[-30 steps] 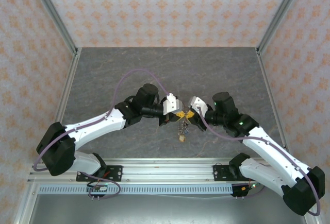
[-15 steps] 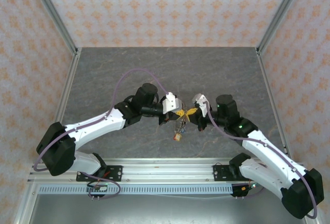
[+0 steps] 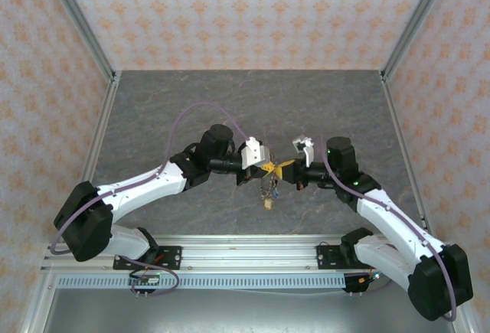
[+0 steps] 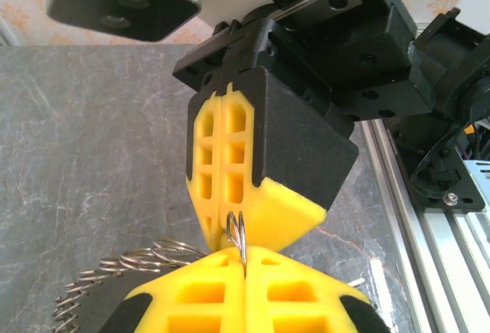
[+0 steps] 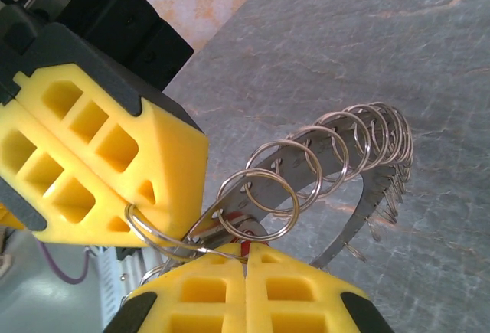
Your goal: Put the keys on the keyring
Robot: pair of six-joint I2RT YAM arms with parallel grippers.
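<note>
Both grippers meet above the table's middle. My left gripper (image 3: 265, 167) (image 4: 245, 255) is shut on a small wire loop (image 4: 236, 230) of the keyring. My right gripper (image 3: 285, 169) (image 5: 246, 250) is shut on the same loop (image 5: 157, 233) from the other side, tip to tip with the left fingers (image 5: 99, 157). The keyring (image 5: 366, 209) is a flat grey band strung with several wire loops, and it hangs below the fingertips (image 3: 269, 184). A red key head (image 5: 242, 222) sits right at my right fingertips. More keys (image 3: 268, 201) dangle under the ring, the lowest one yellowish.
The grey stone-patterned tabletop (image 3: 253, 103) lies below. An aluminium rail (image 3: 245, 250) runs along the near edge, with patterned walls at the back and sides. The right gripper's black body (image 4: 360, 50) stands close in front of the left wrist camera.
The right wrist has swung out to the right and turned, its fingers closing the last bit on the loop. The dangling keys swayed slightly. The left arm stayed put.
</note>
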